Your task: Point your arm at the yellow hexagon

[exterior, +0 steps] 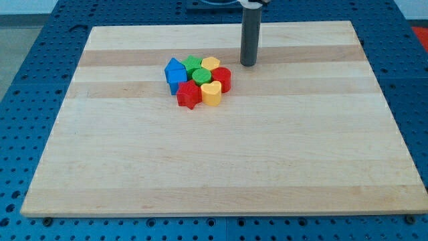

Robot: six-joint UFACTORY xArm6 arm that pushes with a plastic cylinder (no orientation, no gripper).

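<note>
Rod top cut off, my tip [248, 64] right of yellow hexagon [210, 63], no claw visible.

A light wooden board [221, 161] lies on a blue perforated table [27, 60]. A tight cluster rests left of centre toward the far edge: blue block [175, 73], green blocks [194, 65], yellow hexagon [210, 63], red cylinder [222, 78], red star [189, 94], yellow heart [211, 94].

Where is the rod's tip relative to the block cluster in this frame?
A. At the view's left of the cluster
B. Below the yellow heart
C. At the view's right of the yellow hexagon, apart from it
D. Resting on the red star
C: my tip stands at the view's right of the yellow hexagon, with bare board between them.
</note>
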